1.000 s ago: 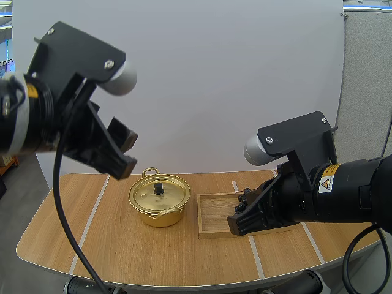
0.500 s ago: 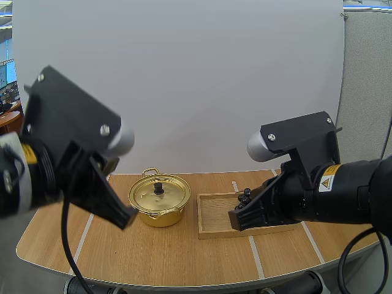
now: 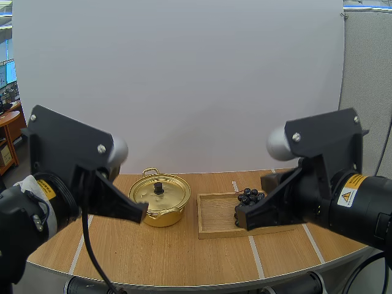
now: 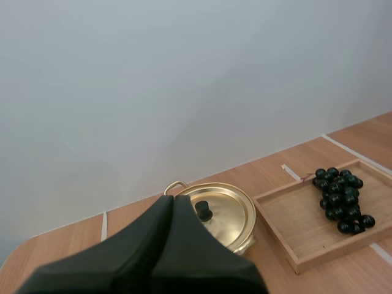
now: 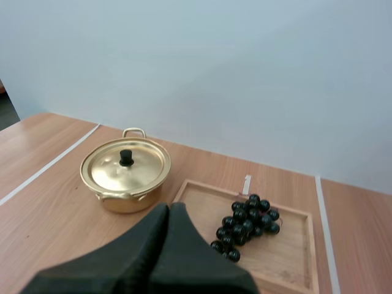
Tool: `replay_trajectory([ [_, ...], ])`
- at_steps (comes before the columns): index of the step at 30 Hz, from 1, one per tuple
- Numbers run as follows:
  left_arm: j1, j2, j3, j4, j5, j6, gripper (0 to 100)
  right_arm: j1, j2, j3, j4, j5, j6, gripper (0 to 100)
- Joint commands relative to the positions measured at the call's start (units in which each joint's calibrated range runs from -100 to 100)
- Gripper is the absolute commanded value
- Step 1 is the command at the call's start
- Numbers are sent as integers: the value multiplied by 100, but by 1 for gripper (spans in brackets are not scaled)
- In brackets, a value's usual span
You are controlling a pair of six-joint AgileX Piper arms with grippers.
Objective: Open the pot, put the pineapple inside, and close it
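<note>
The lidded pot (image 3: 160, 207) stands on the tabletop (image 3: 122, 245) just ahead of my left hand (image 3: 139, 213), clenched on nothing and the nearer one to its knob (image 3: 158, 185); my right hand (image 3: 241, 218), likewise clenched empty, hangs over the tray (image 3: 214, 217) that holds grapes (image 3: 250, 196), the fruit at hand.

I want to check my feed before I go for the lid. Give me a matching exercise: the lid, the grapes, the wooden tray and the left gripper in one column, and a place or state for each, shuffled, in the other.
Column one:
1. lid
2. bunch of grapes
3. wooden tray
4. left gripper

Column two:
a. shut on nothing
b. on the table, beside the pot
c. sitting on the pot
d. lying in the wooden tray

Pairs: 1-c, 2-d, 3-b, 4-a.
</note>
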Motion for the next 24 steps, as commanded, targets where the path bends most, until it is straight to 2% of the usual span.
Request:
replay_trajectory([
  [1,0,-24,361,122,-1256,-260,0,-20,-47,150,8,-1005,-284,0],
  [4,0,-24,579,202,-1465,-260,0,-20,-47,441,19,-1572,-369,0],
  [10,0,-24,718,473,-1426,-350,0,-195,-47,786,31,-1673,-381,0],
  [18,0,-47,718,697,-1426,-592,0,-483,-47,812,200,-1758,-381,0],
  [24,0,-579,718,841,-1151,-592,0,-584,-47,812,200,-1758,-381,0],
])
